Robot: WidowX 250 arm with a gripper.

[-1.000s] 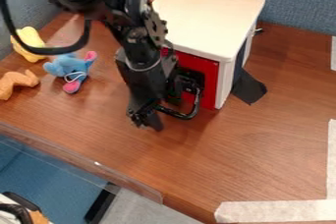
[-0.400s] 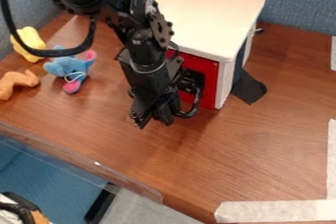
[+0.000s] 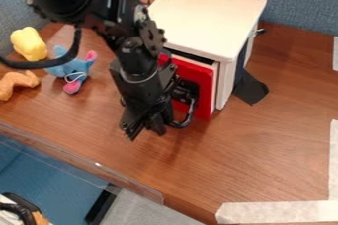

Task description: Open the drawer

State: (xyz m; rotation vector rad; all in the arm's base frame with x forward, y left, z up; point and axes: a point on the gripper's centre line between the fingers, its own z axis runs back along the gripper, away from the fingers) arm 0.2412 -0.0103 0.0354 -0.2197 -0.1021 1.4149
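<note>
Gripper [image 3: 147,126]: left of centre, by black handle [image 3: 184,122]; open or closed, can't tell
Red drawer [image 3: 204,89]: centre, slightly open

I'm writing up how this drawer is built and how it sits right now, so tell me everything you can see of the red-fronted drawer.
The drawer has a flat, glossy red front and a curved black handle on a dark mount. It stands slightly open: its front juts from the white cabinet, showing a pale body behind the red panel and a dark gap above. The black gripper is at the handle, and the arm hides part of the front.
</note>
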